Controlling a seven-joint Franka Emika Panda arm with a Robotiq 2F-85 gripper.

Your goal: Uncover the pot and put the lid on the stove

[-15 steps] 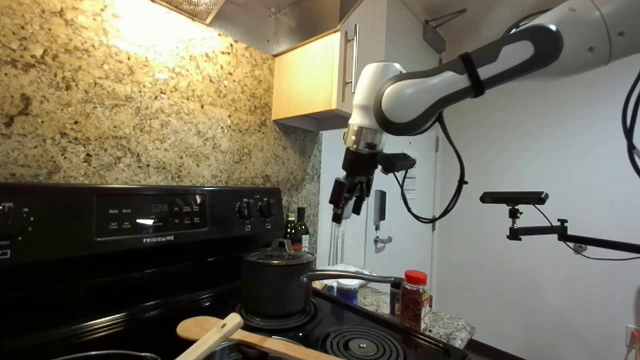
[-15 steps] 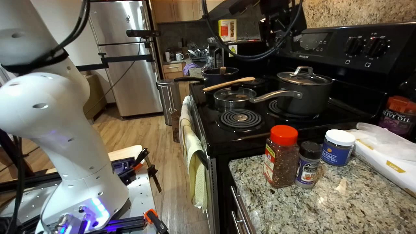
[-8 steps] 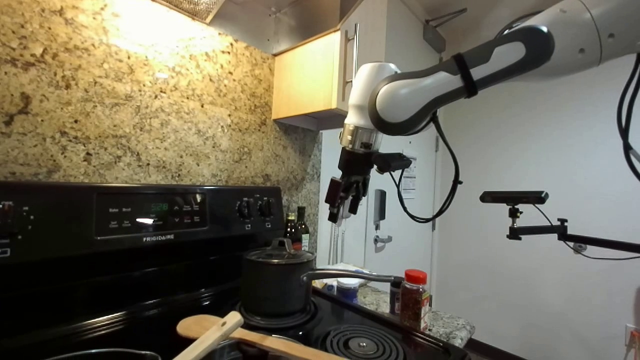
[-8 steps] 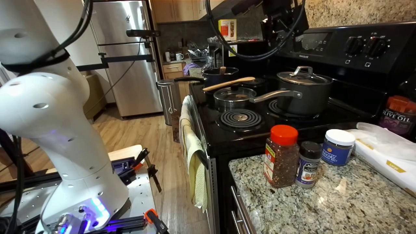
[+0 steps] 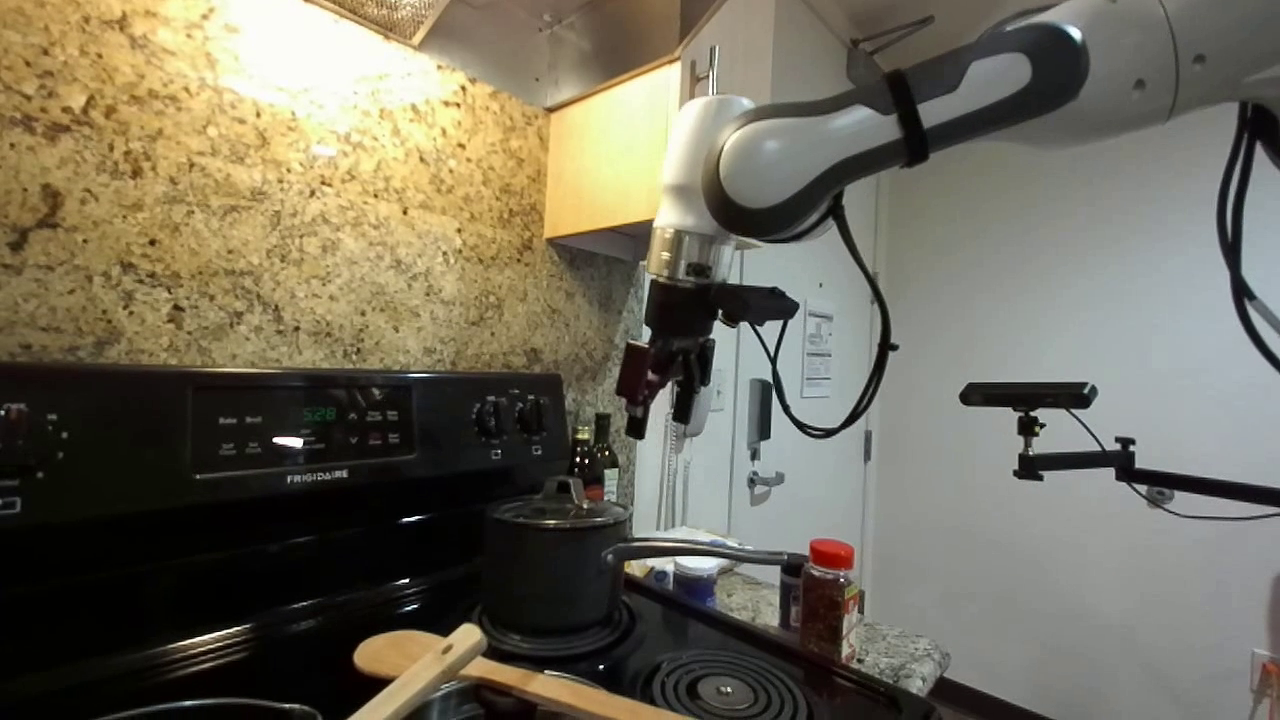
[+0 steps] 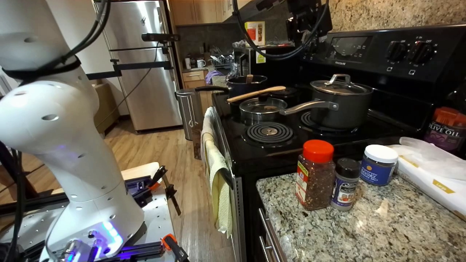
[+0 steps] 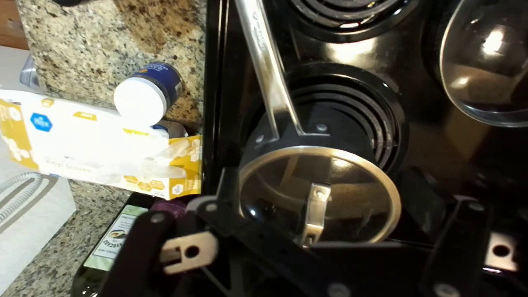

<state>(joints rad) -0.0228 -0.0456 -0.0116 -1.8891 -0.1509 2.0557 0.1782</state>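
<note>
In an exterior view, the stove (image 6: pixel 276 154) is gleaming black, the pot (image 6: pixel 342 111) is showing charcoal grey and the lid (image 6: pixel 352 89) is carrying a silver handle (image 6: pixel 338 76). At near right, the countertop (image 6: pixel 364 225) is displaying grey, tan and black speckles; a jar (image 6: pixel 316 182) is wearing a red cap (image 6: pixel 318 151).

In an exterior view, a red-capped clear jar of reddish flakes (image 6: pixel 316 178) stands on the near speckled granite counter (image 6: pixel 364 236). Just right of it stands a small purple-labelled, black-capped spice jar (image 6: pixel 345 186), then a round, white-capped blue jar (image 6: pixel 376 171). Farther right lies a white-and-yellow cardboard glove box (image 6: pixel 418 177). A pale yellow towel (image 6: pixel 222 196) hangs left of the counter; a stainless-steel refrigerator (image 6: pixel 147 83) stands far left.
</note>
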